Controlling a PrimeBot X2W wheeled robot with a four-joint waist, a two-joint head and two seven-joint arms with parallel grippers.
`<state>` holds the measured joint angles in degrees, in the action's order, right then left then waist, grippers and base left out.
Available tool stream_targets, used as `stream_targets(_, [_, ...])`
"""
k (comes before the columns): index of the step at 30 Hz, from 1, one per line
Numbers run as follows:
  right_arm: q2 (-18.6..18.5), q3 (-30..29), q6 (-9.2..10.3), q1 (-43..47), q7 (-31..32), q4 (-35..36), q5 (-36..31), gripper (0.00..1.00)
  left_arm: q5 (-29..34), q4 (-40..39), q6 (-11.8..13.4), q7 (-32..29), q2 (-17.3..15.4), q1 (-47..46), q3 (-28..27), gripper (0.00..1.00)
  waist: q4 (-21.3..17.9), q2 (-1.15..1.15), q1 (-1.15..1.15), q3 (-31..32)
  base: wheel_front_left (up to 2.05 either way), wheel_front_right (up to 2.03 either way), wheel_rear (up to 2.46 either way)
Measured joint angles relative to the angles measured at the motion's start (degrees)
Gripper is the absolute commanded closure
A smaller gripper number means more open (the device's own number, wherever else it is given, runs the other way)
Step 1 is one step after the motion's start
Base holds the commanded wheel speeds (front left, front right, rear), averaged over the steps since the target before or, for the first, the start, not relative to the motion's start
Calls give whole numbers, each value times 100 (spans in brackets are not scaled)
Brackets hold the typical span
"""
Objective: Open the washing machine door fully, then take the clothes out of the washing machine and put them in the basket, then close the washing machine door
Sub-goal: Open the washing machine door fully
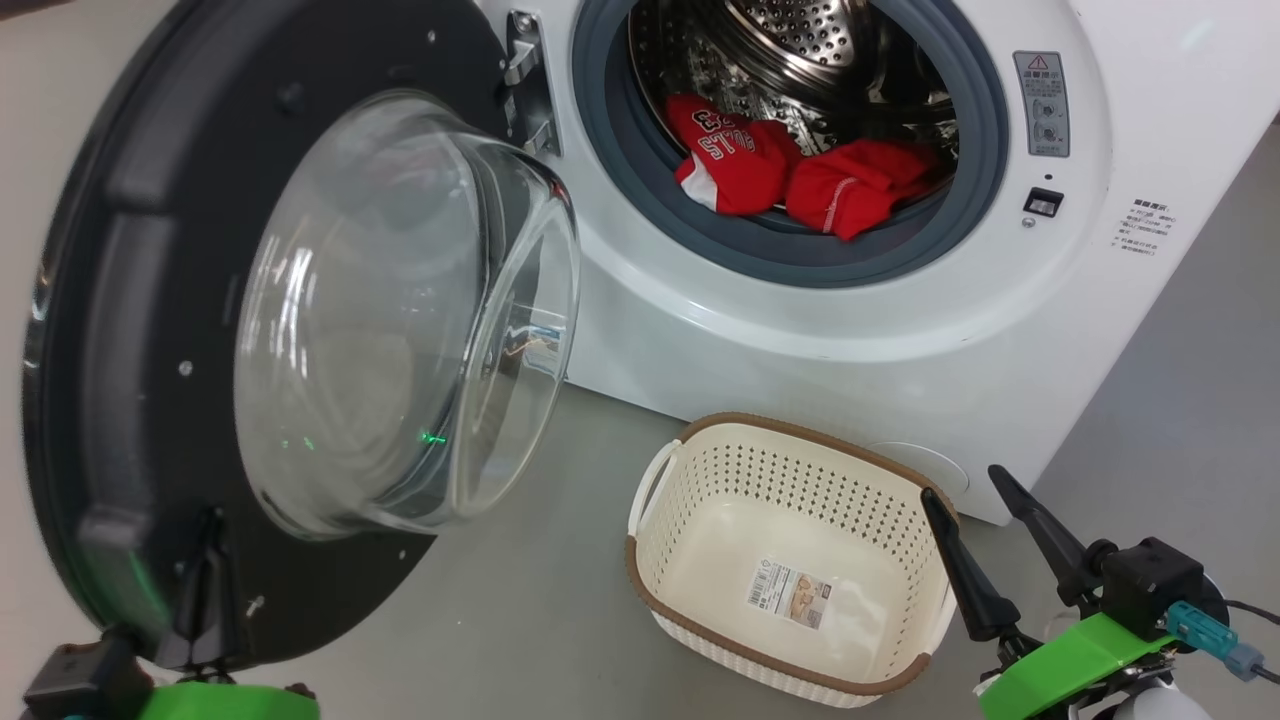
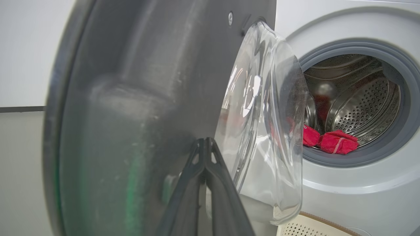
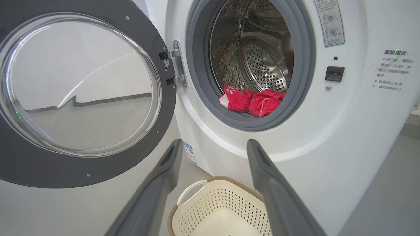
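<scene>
The washing machine door (image 1: 130,300) stands swung out to the left, its glass bowl (image 1: 400,310) bulging toward me. My left gripper (image 1: 210,522) is shut, tips against the door's dark inner face (image 2: 131,114) beside the bowl (image 2: 262,114); its fingertips (image 2: 205,141) hold nothing. The red clothes (image 1: 735,150) lie at the front of the washing machine (image 1: 800,330) drum, a jersey on the left and a second garment (image 1: 860,185) on the right. The basket (image 1: 700,480) sits on the floor below the opening. My right gripper (image 1: 965,485) hangs open just right of the basket rim.
Grey floor runs in front of the machine and to its right (image 1: 1180,420). The door (image 3: 32,170) takes up the left side. The right wrist view looks past my open gripper (image 3: 214,144) at the clothes (image 3: 252,100) and the basket (image 3: 210,209) below.
</scene>
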<state>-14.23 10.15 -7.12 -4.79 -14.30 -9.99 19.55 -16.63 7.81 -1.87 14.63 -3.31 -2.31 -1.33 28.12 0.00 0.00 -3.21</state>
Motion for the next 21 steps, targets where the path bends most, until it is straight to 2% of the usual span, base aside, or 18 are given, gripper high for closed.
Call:
stream_targets(11, [-38, -14, 0, -124, 0, 77, -25, 0, 175, 378, -143, 0, -82, -309, -724, 100, -75, 0, 0, -119, 0, 0, 0])
stream_targets(21, [-79, 19, 0, -136, 0, 85, -25, 0, 318, 1034, -203, 1, -320, -825, -1361, 100, -146, 0, 0, -212, 0, 0, 0])
